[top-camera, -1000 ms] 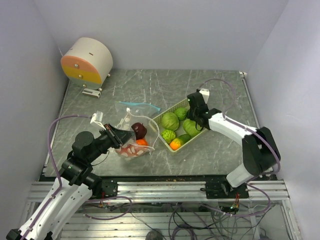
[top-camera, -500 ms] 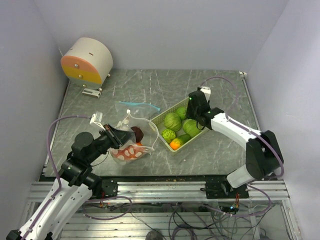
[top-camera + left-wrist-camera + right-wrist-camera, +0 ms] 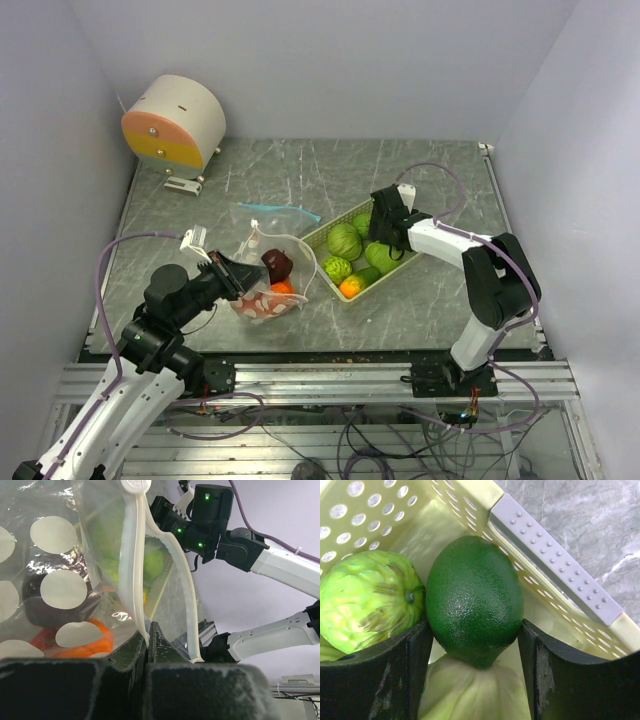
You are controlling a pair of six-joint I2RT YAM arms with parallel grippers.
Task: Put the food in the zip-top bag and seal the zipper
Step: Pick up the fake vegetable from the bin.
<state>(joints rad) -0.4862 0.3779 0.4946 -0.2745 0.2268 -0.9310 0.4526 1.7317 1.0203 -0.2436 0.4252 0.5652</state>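
The clear zip-top bag with white dots stands open at front left. It holds a dark maroon food and an orange one. My left gripper is shut on the bag's white zipper rim, holding the mouth up. My right gripper is down in the pale yellow-green basket. Its fingers press both sides of a dark green lime. The lime rests on a pale green food beside a ridged light green one. Round green foods and an orange one lie in the basket.
A round drum with orange and yellow bands stands at the back left. A flat clear bag with a blue strip lies behind the open bag. The right arm shows past the bag in the left wrist view.
My right gripper has moved left and down into the basket's far corner, around the lime. The bag has swayed slightly in my left gripper.
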